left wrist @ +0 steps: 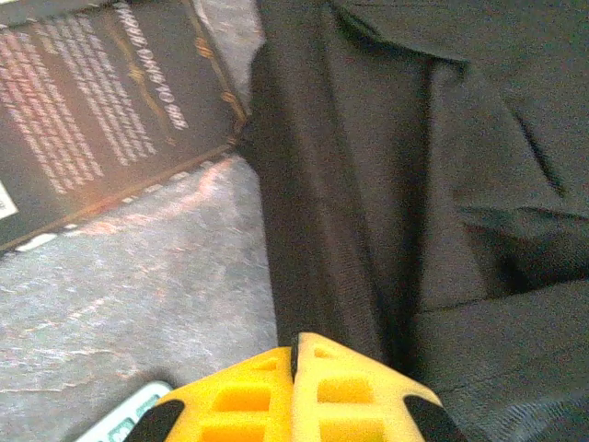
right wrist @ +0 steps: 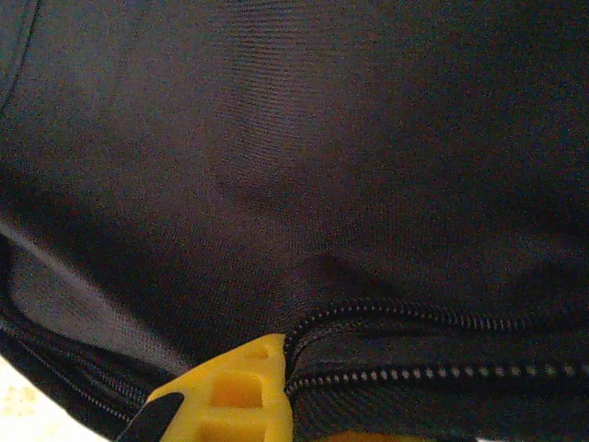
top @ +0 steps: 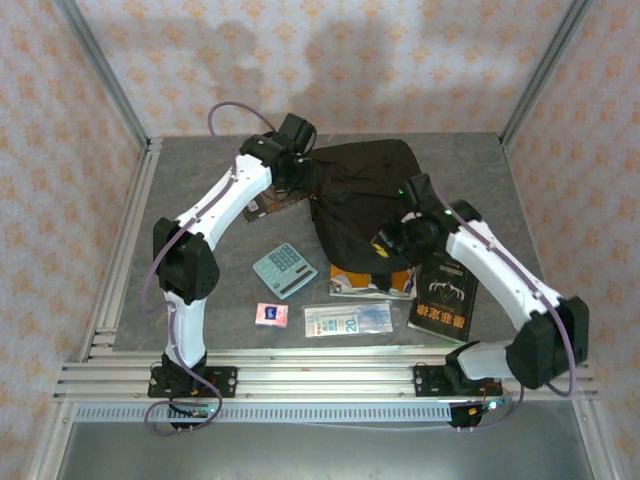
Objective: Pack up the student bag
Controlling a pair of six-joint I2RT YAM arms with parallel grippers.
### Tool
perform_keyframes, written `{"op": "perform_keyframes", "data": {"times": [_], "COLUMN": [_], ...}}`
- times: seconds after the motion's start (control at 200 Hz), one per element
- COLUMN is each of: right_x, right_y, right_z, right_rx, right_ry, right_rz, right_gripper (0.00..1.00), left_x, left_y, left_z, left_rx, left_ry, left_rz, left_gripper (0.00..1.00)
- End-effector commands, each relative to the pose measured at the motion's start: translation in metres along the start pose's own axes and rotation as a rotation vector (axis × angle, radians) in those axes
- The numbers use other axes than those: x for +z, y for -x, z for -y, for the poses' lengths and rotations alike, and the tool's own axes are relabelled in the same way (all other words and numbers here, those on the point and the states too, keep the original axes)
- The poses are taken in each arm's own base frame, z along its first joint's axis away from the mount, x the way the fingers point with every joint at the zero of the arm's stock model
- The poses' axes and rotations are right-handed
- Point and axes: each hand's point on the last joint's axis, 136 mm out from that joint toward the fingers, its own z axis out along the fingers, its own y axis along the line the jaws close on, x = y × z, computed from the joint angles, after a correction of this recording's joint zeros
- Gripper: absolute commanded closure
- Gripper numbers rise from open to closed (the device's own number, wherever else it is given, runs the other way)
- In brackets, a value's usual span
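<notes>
- left arm (top: 215, 215): white link shells, black joint housings, lavender cable (top: 232, 108) looped outside.
- right arm (top: 500, 265): same white-and-black build, green indicator lights by the wrist.
- left end effector (left wrist: 294, 354), right end effector (right wrist: 304, 387): yellow fingers (right wrist: 235, 391), moulded rectangular recesses, black trim.

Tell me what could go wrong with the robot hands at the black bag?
1. The right gripper is shut on the zipper edge of the student bag; the soft fabric could slip out when pulled.
2. The bag's near edge lies over an orange book, so lifting might drag it along.
3. The left gripper is shut at the bag's side, close to a dark book it might bump.
</notes>
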Motion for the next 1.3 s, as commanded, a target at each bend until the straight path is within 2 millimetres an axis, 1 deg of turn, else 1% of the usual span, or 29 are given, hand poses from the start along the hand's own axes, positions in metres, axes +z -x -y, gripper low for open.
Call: {"op": "perform_keyframes", "data": {"times": [0.0, 0.015, 0.065, 0.1, 0.11, 0.125, 0.195, 0.325, 0.46, 0.54, 0.575, 0.661, 0.736, 0.796, 0.826, 0.886, 0.926, 0.996, 1.096, 1.156, 1.221, 1.296], "right_x": [0.002, 0.002, 0.002, 0.003, 0.004, 0.005, 0.012, 0.018, 0.038, 0.05, 0.054, 0.054, 0.047, 0.04, 0.04, 0.036, 0.036, 0.035, 0.039, 0.043, 0.049, 0.061], "right_y": [0.006, 0.009, 0.021, 0.027, 0.028, 0.029, 0.029, 0.031, 0.025, 0.021, 0.021, 0.027, 0.039, 0.049, 0.052, 0.058, 0.061, 0.066, 0.073, 0.075, 0.075, 0.071], "right_z": [0.003, 0.009, 0.028, 0.034, 0.036, 0.038, 0.038, 0.039, 0.044, 0.048, 0.05, 0.048, 0.048, 0.042, 0.04, 0.028, 0.023, 0.015, 0.011, 0.009, 0.005, 0.0], "right_rx": [-0.126, -0.131, -0.14, -0.146, -0.146, -0.147, -0.129, -0.038, 0.059, 0.085, 0.08, 0.021, -0.048, -0.1, -0.119, -0.153, -0.166, -0.18, -0.205, -0.216, -0.218, -0.206], "right_ry": [-0.125, -0.163, -0.282, -0.319, -0.325, -0.33, -0.3, -0.238, -0.186, -0.19, -0.199, -0.238, -0.305, -0.332, -0.341, -0.326, -0.32, -0.314, -0.344, -0.356, -0.351, -0.32], "right_rz": [0.025, 0.038, 0.09, 0.116, 0.121, 0.128, 0.13, 0.171, 0.138, 0.099, 0.089, 0.098, 0.135, 0.172, 0.179, 0.198, 0.204, 0.218, 0.217, 0.206, 0.188, 0.148], "right_gripper": [0.98, 1.0, 1.0, 1.0, 1.0, 1.0, 1.0, 1.0, 1.0, 1.0, 1.0, 1.0, 1.0, 1.0, 1.0, 1.0, 1.0, 1.0, 1.0, 1.0, 1.0, 1.0], "left_x": [-0.016, -0.018, -0.026, -0.025, -0.036, -0.041, -0.053, -0.075, -0.1, -0.114, -0.118, -0.128, -0.138, -0.148, -0.153, -0.164, -0.17, -0.175, -0.177, -0.175, -0.164, -0.143], "left_y": [0.034, 0.035, 0.039, 0.04, 0.043, 0.045, 0.048, 0.054, 0.056, 0.055, 0.054, 0.049, 0.041, 0.033, 0.029, 0.019, 0.013, 0.0, -0.022, -0.035, -0.05, -0.068], "left_z": [-0.039, -0.04, -0.041, -0.04, -0.038, -0.035, -0.022, 0.005, 0.03, 0.039, 0.039, 0.033, 0.017, 0.004, -0.002, -0.014, -0.021, -0.035, -0.055, -0.069, -0.082, -0.093], "left_rx": [-0.064, -0.069, -0.077, -0.081, -0.083, -0.083, -0.078, -0.112, -0.07, -0.053, -0.055, -0.062, -0.059, -0.055, -0.061, -0.071, -0.077, -0.087, -0.102, -0.107, -0.108, -0.099], "left_ry": [0.064, 0.058, 0.035, 0.024, 0.006, -0.01, -0.088, -0.221, -0.289, -0.314, -0.315, -0.301, -0.257, -0.23, -0.221, -0.211, -0.205, -0.18, -0.155, -0.119, -0.077, -0.039], "left_rz": [0.113, 0.119, 0.14, 0.142, 0.161, 0.172, 0.189, 0.216, 0.247, 0.259, 0.264, 0.273, 0.29, 0.307, 0.317, 0.334, 0.345, 0.353, 0.36, 0.357, 0.335, 0.28], "left_gripper": [1.0, 1.0, 1.0, 1.0, 1.0, 1.0, 1.0, 1.0, 1.0, 1.0, 1.0, 1.0, 1.0, 1.0, 1.0, 1.0, 1.0, 1.0, 1.0, 1.0, 1.0, 1.0]}}
